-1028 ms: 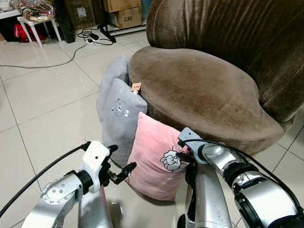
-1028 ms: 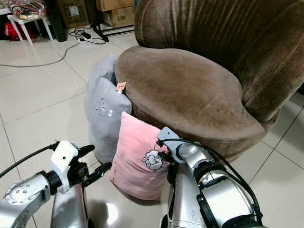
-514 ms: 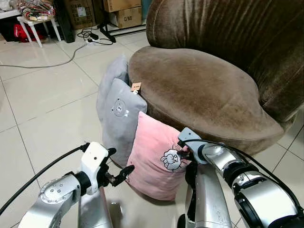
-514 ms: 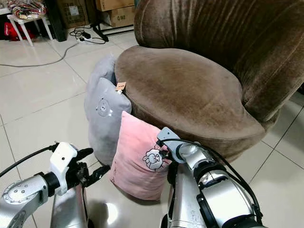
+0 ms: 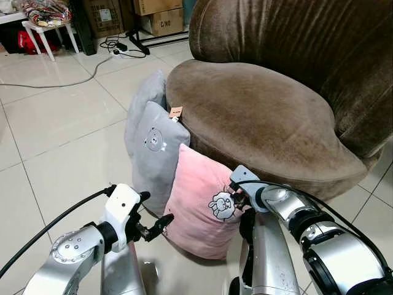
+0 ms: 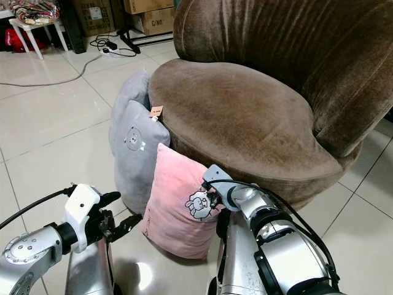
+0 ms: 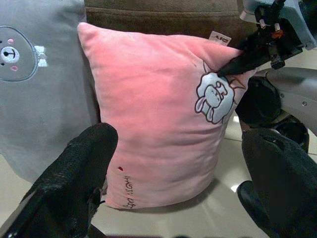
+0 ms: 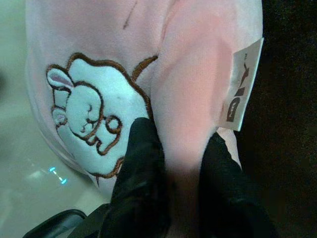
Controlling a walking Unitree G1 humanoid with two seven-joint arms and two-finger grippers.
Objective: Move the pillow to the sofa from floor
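A pink pillow with a white rabbit on it stands on the tiled floor, leaning against the front of the brown sofa. My right gripper is shut on a fold of the pillow's upper edge beside the rabbit, close to the white label. It is also seen from the head and from the other wrist. My left gripper is open, low in front of the pillow's other side and a little short of it. Its two black fingers frame the pillow in the left wrist view.
A grey pillow with a bear face leans on the sofa right beside the pink one. A cable, a white stool and cardboard boxes lie far back. Open tiles stretch to the left.
My left gripper has sunk slightly and drawn back a little. The right gripper and the pink pillow have hardly moved.
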